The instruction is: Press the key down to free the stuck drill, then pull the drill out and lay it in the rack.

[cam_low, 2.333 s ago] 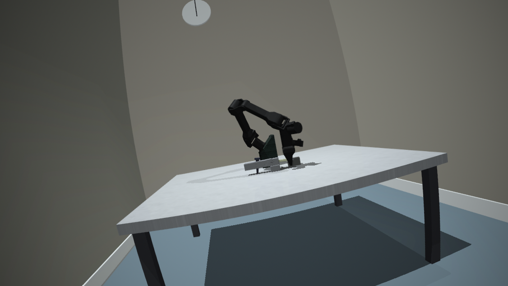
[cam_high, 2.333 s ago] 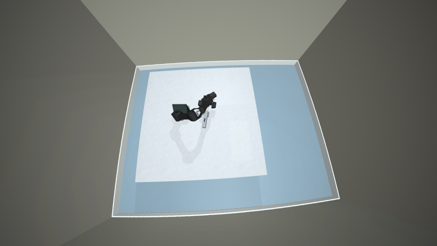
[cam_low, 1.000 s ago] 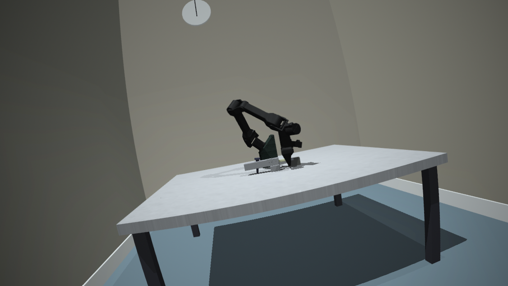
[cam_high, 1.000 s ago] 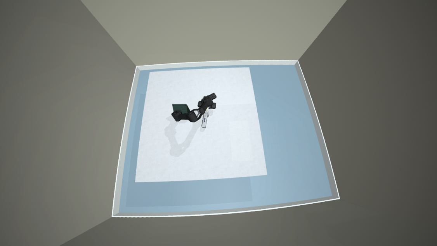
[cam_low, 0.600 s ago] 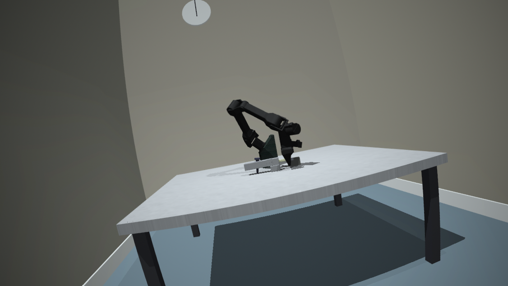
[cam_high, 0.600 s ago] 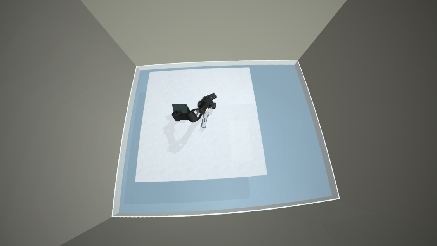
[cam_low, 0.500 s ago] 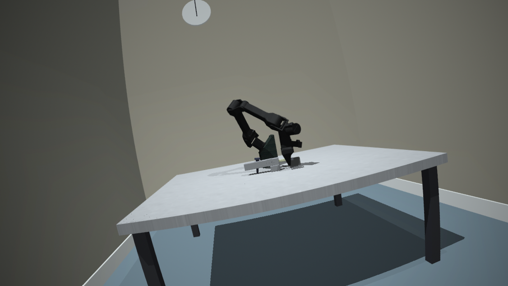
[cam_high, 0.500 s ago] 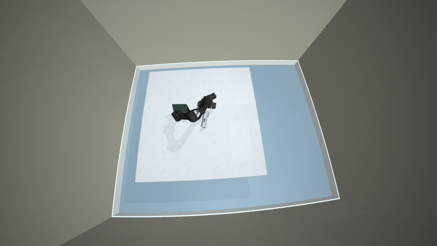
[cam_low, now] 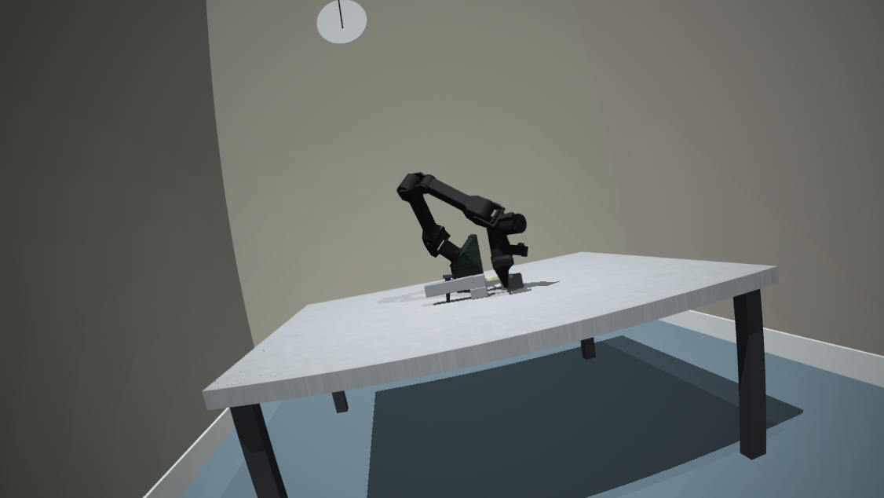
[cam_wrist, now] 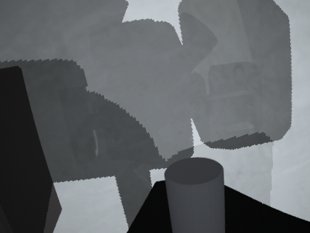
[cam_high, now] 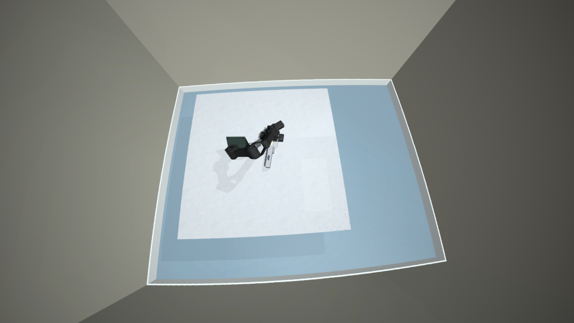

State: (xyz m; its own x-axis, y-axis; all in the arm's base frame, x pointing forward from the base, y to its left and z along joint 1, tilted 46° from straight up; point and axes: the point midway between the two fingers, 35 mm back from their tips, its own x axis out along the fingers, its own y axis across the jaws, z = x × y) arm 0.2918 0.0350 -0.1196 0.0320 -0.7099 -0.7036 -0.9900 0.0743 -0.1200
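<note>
A long grey holder (cam_high: 267,160) (cam_low: 442,288) stands low on the table, with a small dark blue part (cam_high: 268,157) (cam_low: 447,276), apparently the key, on it. A pale yellow piece (cam_high: 271,143) (cam_low: 491,279) shows at the holder's end by the gripper. My gripper (cam_low: 507,285) points down close beyond that end, low over the table. It is shut on the drill, seen as a grey cylinder (cam_wrist: 195,203) standing up in front of the black fingers in the wrist view. The fingertips' contact is hidden. I cannot make out the rack for certain.
A dark block (cam_low: 516,281) stands right beside the fingers; a black block (cam_wrist: 16,147) at the wrist view's left edge may be the same. The arm's dark green mount (cam_high: 236,141) (cam_low: 468,262) is behind the holder. The white table (cam_high: 257,216) (cam_low: 618,291) carries everything.
</note>
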